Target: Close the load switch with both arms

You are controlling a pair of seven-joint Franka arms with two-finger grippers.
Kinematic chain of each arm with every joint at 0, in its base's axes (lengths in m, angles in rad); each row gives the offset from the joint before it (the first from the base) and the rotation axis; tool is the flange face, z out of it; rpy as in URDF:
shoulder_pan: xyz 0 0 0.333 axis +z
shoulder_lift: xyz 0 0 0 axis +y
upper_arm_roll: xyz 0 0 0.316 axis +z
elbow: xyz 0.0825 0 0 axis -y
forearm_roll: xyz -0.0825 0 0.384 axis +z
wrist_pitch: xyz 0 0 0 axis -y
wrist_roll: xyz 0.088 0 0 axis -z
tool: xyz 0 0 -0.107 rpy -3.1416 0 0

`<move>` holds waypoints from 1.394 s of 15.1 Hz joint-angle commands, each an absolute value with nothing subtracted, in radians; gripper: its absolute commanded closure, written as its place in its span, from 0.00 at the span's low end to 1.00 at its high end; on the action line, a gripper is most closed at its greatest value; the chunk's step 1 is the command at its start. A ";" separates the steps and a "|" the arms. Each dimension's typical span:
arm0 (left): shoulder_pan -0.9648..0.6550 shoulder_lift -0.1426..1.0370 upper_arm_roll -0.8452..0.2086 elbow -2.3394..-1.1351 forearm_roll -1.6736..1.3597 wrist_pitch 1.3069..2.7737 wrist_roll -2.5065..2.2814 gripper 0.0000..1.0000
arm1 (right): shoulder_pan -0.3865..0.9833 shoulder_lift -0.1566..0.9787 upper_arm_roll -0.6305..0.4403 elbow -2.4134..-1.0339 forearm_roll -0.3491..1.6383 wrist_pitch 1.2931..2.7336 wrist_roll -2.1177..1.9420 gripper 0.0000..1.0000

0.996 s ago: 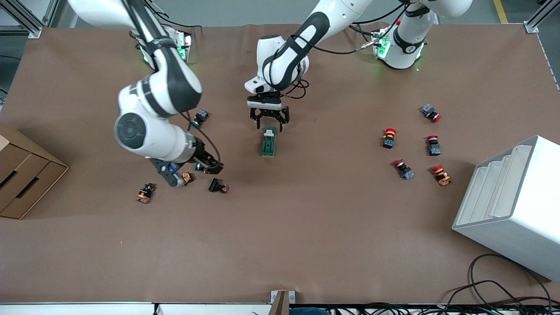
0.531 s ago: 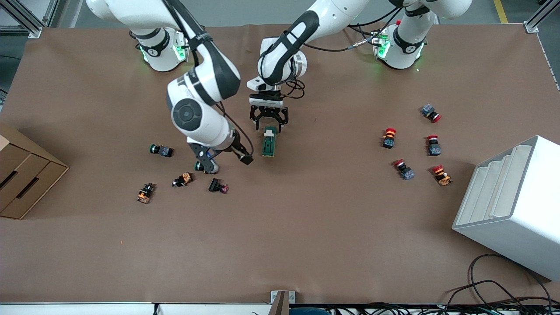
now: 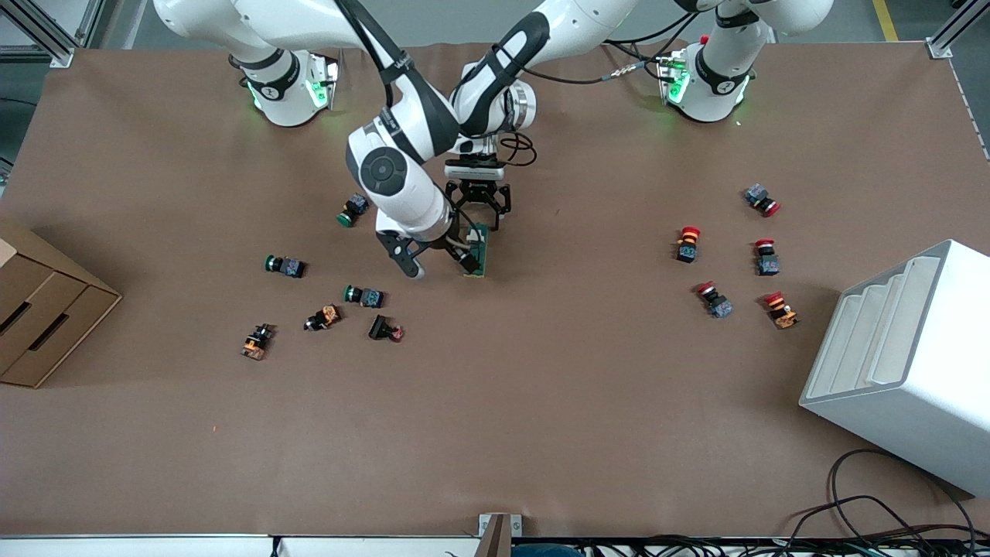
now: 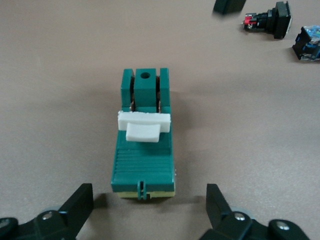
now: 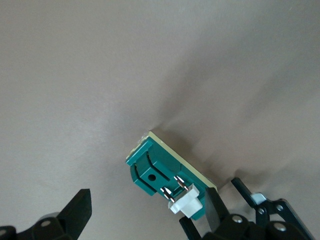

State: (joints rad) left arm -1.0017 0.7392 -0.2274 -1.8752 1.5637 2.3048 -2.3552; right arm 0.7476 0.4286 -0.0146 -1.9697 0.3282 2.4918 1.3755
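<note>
The load switch [image 3: 479, 251], a dark-green block with a white handle [image 4: 143, 125], lies on the brown table. In the front view the right gripper covers part of it. My left gripper [image 3: 479, 220] hangs open over the end of the switch nearest the robots' bases, and in the left wrist view [image 4: 147, 210] its fingers stand wide to either side of that end. My right gripper [image 3: 438, 259] is open beside the switch, toward the right arm's end. In the right wrist view [image 5: 147, 215] the switch [image 5: 160, 170] sits between the fingers, with its handle [image 5: 187, 202] close to one finger.
Green, orange and black push buttons [image 3: 363, 295] lie scattered toward the right arm's end, one of them [image 3: 354, 209] close to the right arm's wrist. Several red-capped buttons [image 3: 687, 244] lie toward the left arm's end. A cardboard box [image 3: 39, 309] and a white bin [image 3: 905, 363] stand at the table's ends.
My right arm has swung from over the scattered push buttons to the switch and now covers part of it. My left gripper has stayed open at the switch's end.
</note>
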 commanded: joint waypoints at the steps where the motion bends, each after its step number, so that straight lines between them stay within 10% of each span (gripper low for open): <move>1: -1.023 0.775 -0.221 -1.881 1.578 2.292 -2.373 0.00 | 0.778 0.416 -0.018 -2.039 0.348 2.577 1.385 0.00; 21: -1.057 0.831 -0.218 -1.876 1.667 2.217 -2.445 0.00 | 0.890 0.523 -0.020 -2.039 0.468 2.796 1.387 0.00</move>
State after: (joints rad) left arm -1.0512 0.7670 -0.2184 -1.8787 1.6672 2.1972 -2.4412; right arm 0.8625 0.5051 -0.0145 -2.0521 0.4164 2.7652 1.3860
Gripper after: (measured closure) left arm 0.000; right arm 0.000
